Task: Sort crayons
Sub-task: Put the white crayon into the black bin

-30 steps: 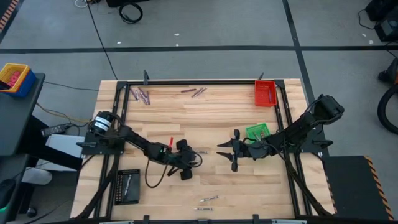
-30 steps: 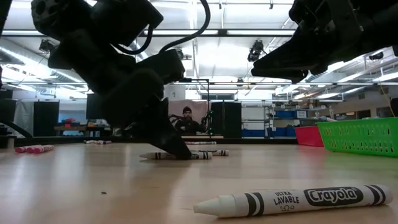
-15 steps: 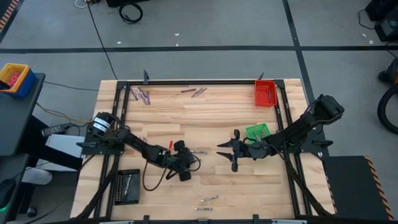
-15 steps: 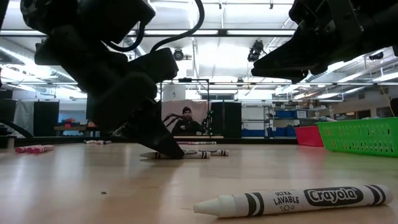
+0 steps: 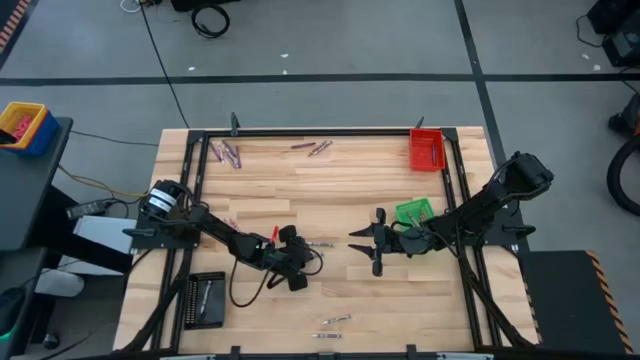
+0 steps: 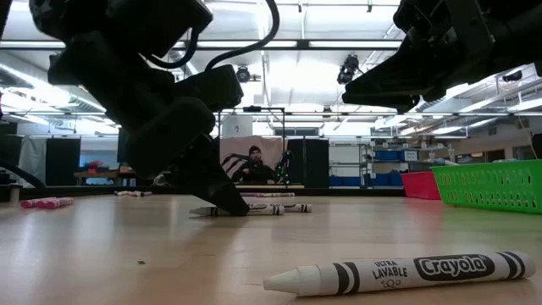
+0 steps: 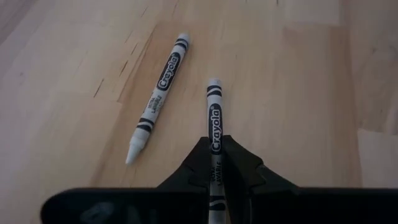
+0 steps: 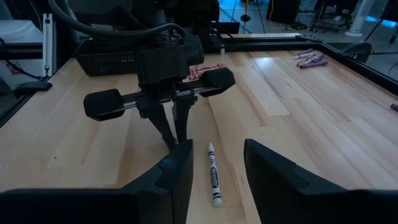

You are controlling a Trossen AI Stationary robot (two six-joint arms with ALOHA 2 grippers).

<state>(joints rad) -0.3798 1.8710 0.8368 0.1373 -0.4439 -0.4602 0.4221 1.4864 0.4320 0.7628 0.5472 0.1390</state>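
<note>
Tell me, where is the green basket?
In the high view, the green plastic basket sits on the table's right side, below the red tray, beside the right arm.

A red tray (image 5: 426, 150) is sitting at the far right corner of the wooden counter (image 5: 350, 190), with a green tray (image 5: 413, 212) lying nearer on the same side. A black tray (image 5: 205, 299) is resting at the near left. 1 person (image 6: 253, 163) is sitting in the room beyond.

- My left gripper (image 7: 215, 163) sits low on the table (image 5: 360, 195), and a second white crayon (image 7: 158, 98) lies just beside my fingers.
- My right gripper (image 5: 362, 243) hangs near, facing me across a narrow gap.
- Behind it the green tray (image 5: 414, 212) blocks that side.
- The middle boards toward the far edge hold a few purple crayons.
</note>
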